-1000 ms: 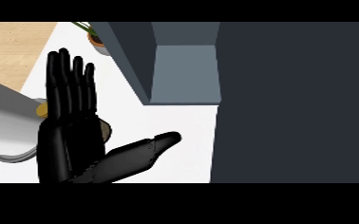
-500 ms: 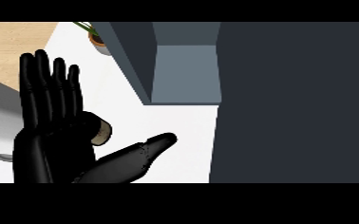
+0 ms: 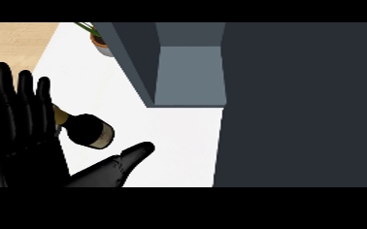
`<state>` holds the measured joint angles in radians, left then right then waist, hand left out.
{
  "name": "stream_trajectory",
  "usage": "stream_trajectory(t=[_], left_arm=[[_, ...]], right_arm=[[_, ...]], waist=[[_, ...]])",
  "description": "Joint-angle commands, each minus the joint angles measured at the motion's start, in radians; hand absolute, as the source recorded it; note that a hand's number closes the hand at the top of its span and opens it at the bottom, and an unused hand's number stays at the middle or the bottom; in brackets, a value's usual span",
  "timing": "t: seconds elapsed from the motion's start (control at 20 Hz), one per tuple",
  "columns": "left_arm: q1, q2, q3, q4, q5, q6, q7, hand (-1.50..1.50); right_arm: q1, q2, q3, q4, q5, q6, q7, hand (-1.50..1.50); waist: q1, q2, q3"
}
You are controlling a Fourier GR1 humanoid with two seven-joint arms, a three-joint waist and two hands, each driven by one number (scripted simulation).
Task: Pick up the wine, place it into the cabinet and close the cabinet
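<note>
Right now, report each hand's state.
Left hand: open, fingers straight, beside the wine bottle, not gripping it.
Right hand: not in view.

— Where are you looking from?

— From my own head, steeply down onto the worktop (image 3: pixel 179 140). It is my only view, so nothing is shared with another.

— How near?

— Close: my left hand (image 3: pixel 28 136) fills the lower left corner, the cabinet (image 3: pixel 186 73) cuts off the worktop's right edge, and a plant pot (image 3: pixel 100 42), I think, marks the far edge.
</note>
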<state>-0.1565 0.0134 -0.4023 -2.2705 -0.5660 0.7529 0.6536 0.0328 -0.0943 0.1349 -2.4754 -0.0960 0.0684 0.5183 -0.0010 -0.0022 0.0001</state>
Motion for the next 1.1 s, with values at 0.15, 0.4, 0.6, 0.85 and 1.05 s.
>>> stream_trajectory(t=[0.15, 0.4, 0.6, 0.85, 1.05], left_arm=[[0.069, 0.038, 0.098, -0.063, 0.048, -0.044, 0.007, -1.50], [0.085, 0.072, 0.218, -0.065, 0.178, -0.067, -0.024, -1.50], [0.167, 0.088, 0.265, -0.097, 0.274, -0.089, -0.055, -1.50], [0.229, 0.056, 0.296, -0.021, 0.417, -0.106, -0.190, -1.50], [0.262, 0.035, 0.352, 0.071, 0.545, -0.160, -0.297, -1.50]], right_arm=[[0.116, 0.021, 0.065, -0.167, 0.033, -0.007, 0.021, -1.50], [0.050, 0.013, 0.066, -0.145, 0.034, -0.021, 0.068, -1.50], [-0.005, -0.022, -0.083, -0.088, -0.068, 0.003, 0.043, -1.50], [-0.065, 0.018, 0.039, -0.087, 0.042, -0.043, 0.091, -1.50], [-0.015, -0.029, -0.019, -0.170, -0.037, -0.012, 0.149, -1.50]], waist=[[-0.005, -0.001, 0.000], [-0.002, 0.001, -0.001], [0.001, 0.002, -0.001], [0.002, 0.002, -0.001], [-0.004, 0.001, -0.001]])
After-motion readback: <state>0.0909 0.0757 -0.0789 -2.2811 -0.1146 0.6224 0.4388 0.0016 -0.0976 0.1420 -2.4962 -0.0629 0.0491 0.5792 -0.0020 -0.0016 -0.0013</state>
